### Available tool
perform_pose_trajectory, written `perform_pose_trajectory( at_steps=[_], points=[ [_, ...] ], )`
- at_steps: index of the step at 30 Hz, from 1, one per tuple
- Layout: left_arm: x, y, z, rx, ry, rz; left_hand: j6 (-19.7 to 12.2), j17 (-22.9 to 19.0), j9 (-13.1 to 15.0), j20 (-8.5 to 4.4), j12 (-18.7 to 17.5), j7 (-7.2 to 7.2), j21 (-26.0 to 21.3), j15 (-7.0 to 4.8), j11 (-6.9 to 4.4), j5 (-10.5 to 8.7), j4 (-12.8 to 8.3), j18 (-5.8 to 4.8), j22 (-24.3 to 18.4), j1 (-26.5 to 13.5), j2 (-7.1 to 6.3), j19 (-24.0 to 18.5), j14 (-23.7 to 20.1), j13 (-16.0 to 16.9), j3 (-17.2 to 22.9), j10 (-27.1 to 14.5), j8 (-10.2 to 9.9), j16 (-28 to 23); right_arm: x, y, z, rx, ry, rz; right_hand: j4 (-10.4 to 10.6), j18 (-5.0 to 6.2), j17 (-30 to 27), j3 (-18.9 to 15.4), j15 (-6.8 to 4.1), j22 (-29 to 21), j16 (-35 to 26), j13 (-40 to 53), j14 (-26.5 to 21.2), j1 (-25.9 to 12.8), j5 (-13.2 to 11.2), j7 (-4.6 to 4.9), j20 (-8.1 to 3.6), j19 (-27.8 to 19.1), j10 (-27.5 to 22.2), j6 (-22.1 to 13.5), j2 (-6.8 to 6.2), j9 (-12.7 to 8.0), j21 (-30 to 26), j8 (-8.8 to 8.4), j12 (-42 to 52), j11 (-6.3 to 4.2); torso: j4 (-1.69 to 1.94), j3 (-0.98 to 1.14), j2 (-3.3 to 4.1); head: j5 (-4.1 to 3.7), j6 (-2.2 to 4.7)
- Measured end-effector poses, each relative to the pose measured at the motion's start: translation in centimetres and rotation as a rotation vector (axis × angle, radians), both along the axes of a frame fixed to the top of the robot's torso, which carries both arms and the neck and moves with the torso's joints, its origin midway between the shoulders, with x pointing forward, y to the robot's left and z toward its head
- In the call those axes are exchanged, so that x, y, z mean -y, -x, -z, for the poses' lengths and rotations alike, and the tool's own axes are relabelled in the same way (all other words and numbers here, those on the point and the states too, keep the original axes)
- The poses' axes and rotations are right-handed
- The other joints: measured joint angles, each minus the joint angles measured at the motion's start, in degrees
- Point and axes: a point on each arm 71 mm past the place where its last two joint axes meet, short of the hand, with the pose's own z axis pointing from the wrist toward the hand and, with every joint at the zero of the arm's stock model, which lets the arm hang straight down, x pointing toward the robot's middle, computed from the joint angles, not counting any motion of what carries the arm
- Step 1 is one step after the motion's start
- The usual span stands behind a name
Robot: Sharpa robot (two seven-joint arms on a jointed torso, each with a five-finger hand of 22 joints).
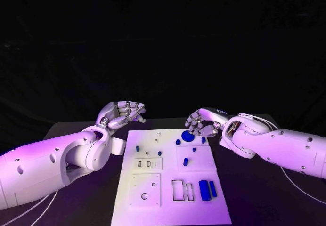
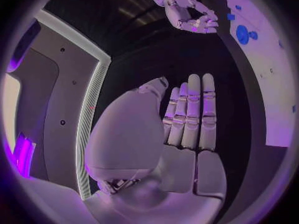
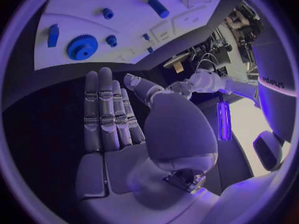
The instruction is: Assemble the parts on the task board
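Task board (image 1: pixel 170 207) lies mid-table with a blue gear (image 1: pixel 187 136) near its far edge; left hand (image 1: pixel 121 114) and right hand (image 1: pixel 204 123) hover released, fingers extended, grasping nothing

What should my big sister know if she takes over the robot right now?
Left hand: open, holds nothing, hovering off the task board's far left corner.
Right hand: open, holds nothing, above the blue gear near the board's far right edge.
Small blue parts sit scattered on the board.
Done: cannot tell. Left: pick up parts and fit them.
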Motion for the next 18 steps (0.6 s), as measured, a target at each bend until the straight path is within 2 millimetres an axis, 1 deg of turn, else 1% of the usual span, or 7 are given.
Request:
perform_pose_trajectory(
  at_steps=[1,2,6,8,12,13,18],
  points=[
    [0.1,0.2,-0.1,-0.001,0.001,0.008,0.0,0.58,0.09,0.0,-0.29,0.0,0.66,-0.19,0.0,0.0,-0.07,0.0,0.41,0.0,0.0,0.0,-0.19,0.0,0.07,0.0,0.0,0.72,-0.1,0.0,-0.1,0.012,0.026,-0.001,0.71,-0.64,9.97,0.41,-0.86,10.68,10.89,0.81,2.76,-1.33,1.73,-0.6,-1.31,5.59,0.51,0.61,-1.33,0.59,10.18,0.04,-0.62,-0.33,0.1,0.03,0.21,-0.07,-0.01],
    [0.2,0.4,-0.2,-0.002,0.003,0.016,0.0,1.08,0.12,0.0,-0.42,0.0,1.28,-0.28,0.0,0.0,0.04,0.0,0.76,0.0,0.0,0.0,-0.29,0.0,0.18,0.0,0.0,1.32,-0.3,0.0,-0.1,0.023,0.05,-0.003,1.26,-1.71,16.66,0.83,-1.14,17.39,20.64,1.49,3.9,-1.92,2.11,-0.74,-1.71,8.46,0.57,0.74,-2.38,1.01,17.06,0.04,-1.05,-0.39,0.21,0.1,0.5,-0.19,-0.01],
    [0.7,1.1,-0.4,-0.007,0.009,0.046,0.0,2.0,0.27,0.0,-0.73,0.0,2.62,-0.08,0.0,0.0,-0.07,0.0,1.6,0.0,0.0,0.0,-0.53,0.0,0.39,0.0,0.0,2.4,-0.9,0.0,-0.3,0.062,0.135,-0.006,2.53,-2.61,29.78,2.11,-0.97,30.17,34.53,3.02,4.42,-2.32,0.84,-0.59,-1.46,12.39,-0.87,0.58,-3.19,2.08,27.45,0.04,-1.48,-0.25,0.48,0.33,1.46,-0.49,-0.04],
    [0.9,1.4,-0.5,-0.009,0.011,0.059,-0.12,2.85,0.44,-0.22,-1.11,0.12,3.87,-0.19,0.0,0.01,-0.07,0.0,2.35,-0.21,-0.21,0.19,-0.65,0.0,0.39,0.0,-0.31,3.71,-1.3,0.0,-0.3,0.08,0.169,-0.008,3.14,-3.52,33.75,2.38,-0.89,34.36,38.43,3.61,4.49,-2.29,0.29,-0.39,-1.18,13.56,-1.85,0.37,-3.34,2.57,30.56,0.04,-1.48,-0.08,0.59,0.42,1.83,-0.58,0.01],
    [1.1,1.6,-0.6,-0.011,0.014,0.072,-0.44,3.91,0.6,-0.64,-1.11,0.0,5.45,-0.16,0.0,0.02,-0.31,0.0,3.39,-0.3,-0.3,-0.22,-1.04,0.04,0.63,0.0,-0.31,5.26,-1.9,0.0,-0.2,0.103,0.211,-0.014,3.51,-3.68,37.66,2.52,-0.76,38.98,42.06,4.06,4.62,-2.12,-0.04,-0.23,-0.86,15.07,-3.06,-0.04,-3.51,3.09,33.81,-0.3,-1.77,0.16,0.77,0.6,2.56,-0.74,0.07],
    [1.2,1.7,-0.7,-0.012,0.014,0.075,-0.43,4.09,0.63,-0.64,-1.23,0.0,5.71,-0.22,0.01,0.02,-0.28,0.0,3.61,-0.3,-0.3,-0.22,-1.2,0.05,0.66,-0.01,-0.31,5.42,-2.0,0.0,-0.2,0.108,0.22,-0.016,3.84,-4.44,38.48,2.48,-0.74,40.64,42.86,4.18,4.6,-1.97,-0.24,-0.26,-0.79,15.97,-3.45,-0.42,-3.91,3.22,34.95,-0.3,-1.77,0.11,0.82,0.64,2.72,-0.77,0.09],
    [1.2,1.8,-0.7,-0.014,0.015,0.082,-0.64,5.26,1.16,-0.84,-1.4,0.2,10.3,-0.06,0.32,0.02,-0.15,0.0,6.34,-0.66,-0.66,-0.02,-3.78,0.04,1.26,-0.34,-0.67,6.84,-2.8,0.0,-0.2,0.127,0.26,-0.025,4.08,-4.43,40.0,2.4,-0.32,42.7,44.27,4.29,4.59,-2.08,-0.54,-0.29,-0.55,16.55,-4.37,-0.55,-4.0,3.52,36.32,-0.54,-1.77,0.4,0.99,0.85,3.52,-1.05,0.09]
  ],
)
